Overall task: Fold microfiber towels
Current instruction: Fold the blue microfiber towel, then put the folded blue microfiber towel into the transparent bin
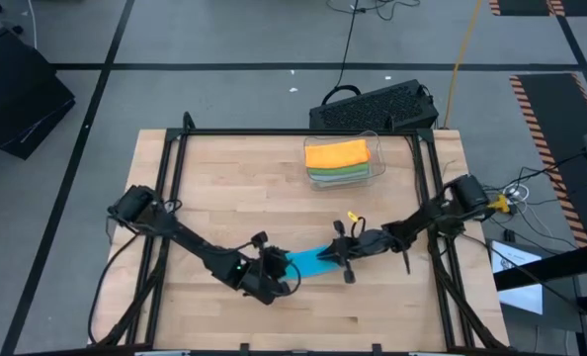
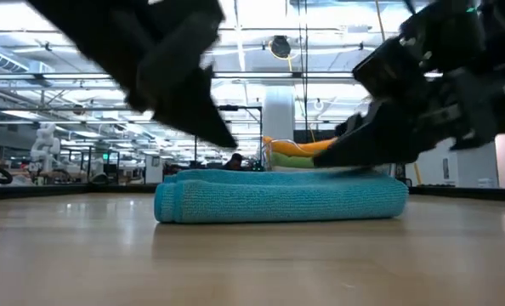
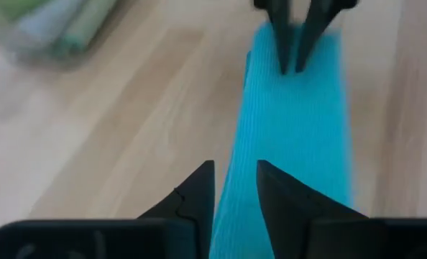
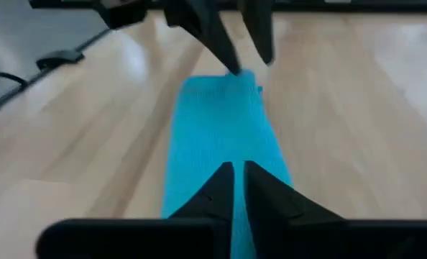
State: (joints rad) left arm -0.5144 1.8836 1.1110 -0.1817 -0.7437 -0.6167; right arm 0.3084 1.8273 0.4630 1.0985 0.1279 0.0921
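Blue towel (image 1: 310,262) lies folded at the table's (image 1: 234,178) six o'clock, long axis nine-to-three; left gripper (image 1: 277,282) and right gripper (image 1: 345,259) flank its ends, equally near. Low down, it sits flat on wood, hall behind. Left wrist: jaws slightly apart, astride one end. Right wrist: jaws nearly together above the other end.

A pale wooden plank surface (image 1: 224,188) stood on a grey floor (image 1: 224,40) crossed by dark lines; a black case (image 1: 373,107) lay behind it, under bright ceiling strip lights (image 2: 82,64)
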